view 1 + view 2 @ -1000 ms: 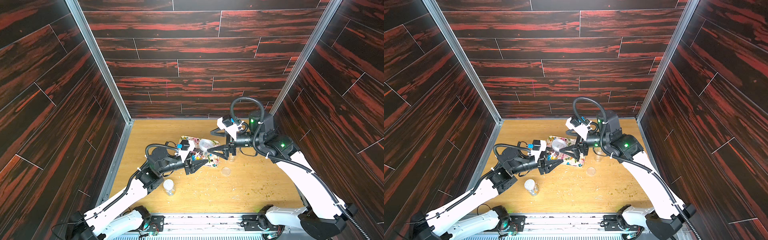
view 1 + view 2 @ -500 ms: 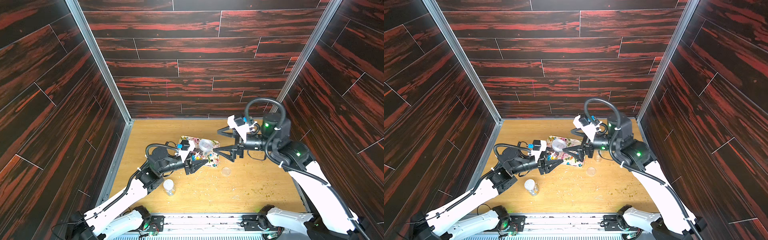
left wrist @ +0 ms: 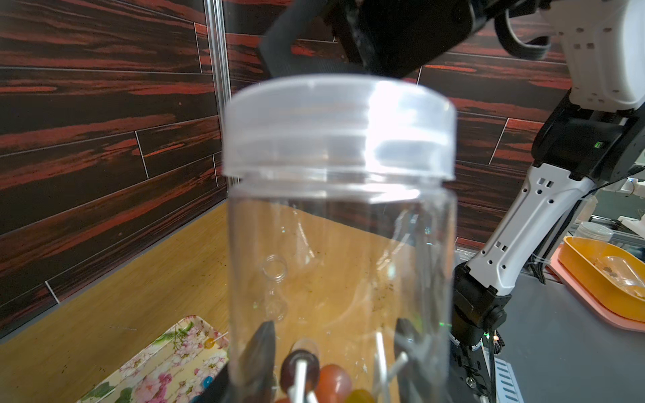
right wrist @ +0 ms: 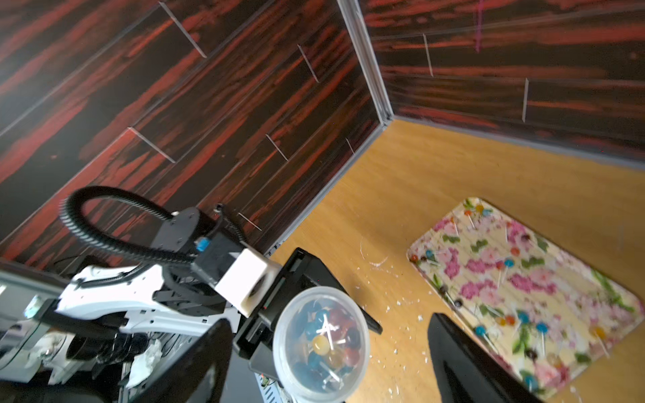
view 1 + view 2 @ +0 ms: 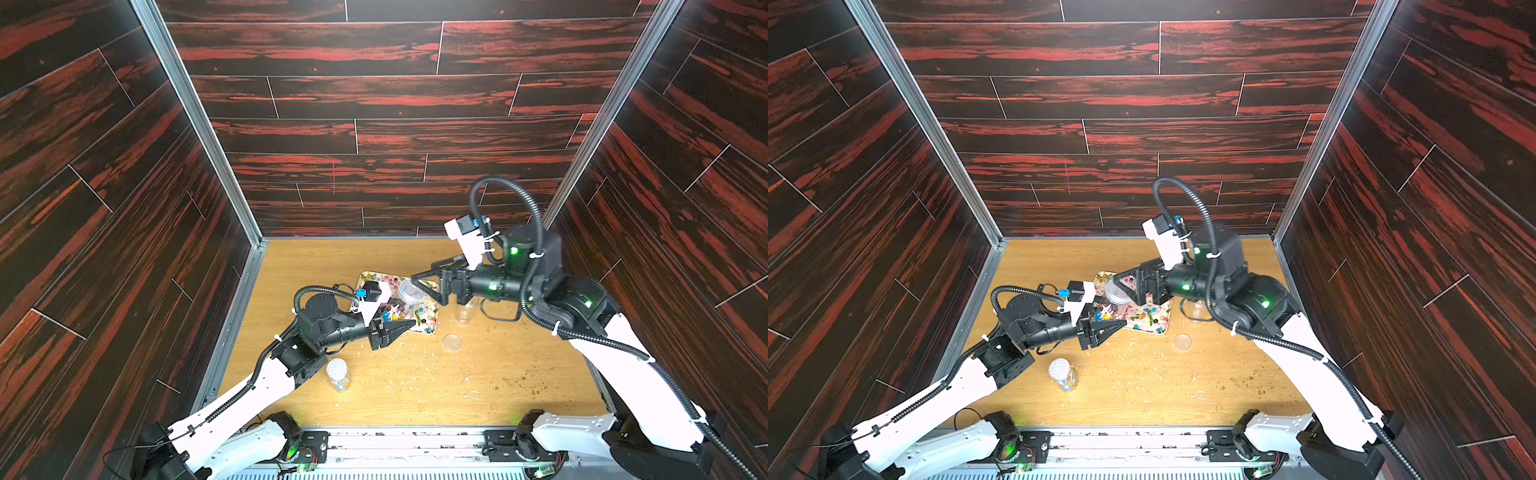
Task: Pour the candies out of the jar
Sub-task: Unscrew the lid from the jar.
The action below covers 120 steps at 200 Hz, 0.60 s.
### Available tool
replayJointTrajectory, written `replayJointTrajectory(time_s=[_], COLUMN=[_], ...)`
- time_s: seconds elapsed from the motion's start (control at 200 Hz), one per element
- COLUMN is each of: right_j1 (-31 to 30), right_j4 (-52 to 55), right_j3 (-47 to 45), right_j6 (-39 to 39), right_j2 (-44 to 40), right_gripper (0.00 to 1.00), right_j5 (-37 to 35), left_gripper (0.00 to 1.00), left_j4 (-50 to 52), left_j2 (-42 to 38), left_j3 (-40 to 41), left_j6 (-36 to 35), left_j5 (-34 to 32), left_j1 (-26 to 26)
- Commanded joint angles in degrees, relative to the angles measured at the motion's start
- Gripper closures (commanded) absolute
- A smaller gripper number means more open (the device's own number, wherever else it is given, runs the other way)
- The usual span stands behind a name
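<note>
Clear plastic fills the left claw (image 3: 333,345): it is clenched on the base of the jar (image 3: 342,261), lid (image 3: 338,122) on, candies (image 3: 333,378) heaped inside at the bottom. The right claw (image 4: 330,321) hangs spread either side of the lid, not touching. Closing off-centre could twist the jar loose. Both arms reach inward, high over the flowered tray (image 4: 544,289) on the table (image 5: 498,374).

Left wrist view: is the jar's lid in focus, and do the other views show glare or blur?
Left wrist view: the jar is soft at its lid, with white glare there; right wrist view: the flowered tray is smeared by blur; both top views: sharp and evenly lit.
</note>
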State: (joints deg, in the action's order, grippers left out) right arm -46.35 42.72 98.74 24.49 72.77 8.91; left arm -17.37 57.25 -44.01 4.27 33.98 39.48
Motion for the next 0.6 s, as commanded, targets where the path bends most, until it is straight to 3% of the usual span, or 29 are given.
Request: replayJointTrajectory(time_s=[0.0,0.125,0.596], right_j1=[-3.0,-4.6,-6.2], right_j4=[4.2,6.8,4.0], right_j3=[1.9,3.7,3.0], right_j6=[6.1,7.1,9.1], right_j2=[2.2,3.9,6.0], right_gripper=[0.1,0.1,0.15], right_j5=[-9.9,-13.3,-8.5], left_gripper=[0.56,0.56,0.56], left_j4=[-0.8,-0.8,-0.9], left_j2=[-1.4,-1.4,-1.6], left_j3=[-1.0,-0.8,-0.5], left_j6=[-0.6,-0.6,-0.5], left_j5=[-0.3,-0.4,-0.8], left_j1=[0.1,0.1,0.1])
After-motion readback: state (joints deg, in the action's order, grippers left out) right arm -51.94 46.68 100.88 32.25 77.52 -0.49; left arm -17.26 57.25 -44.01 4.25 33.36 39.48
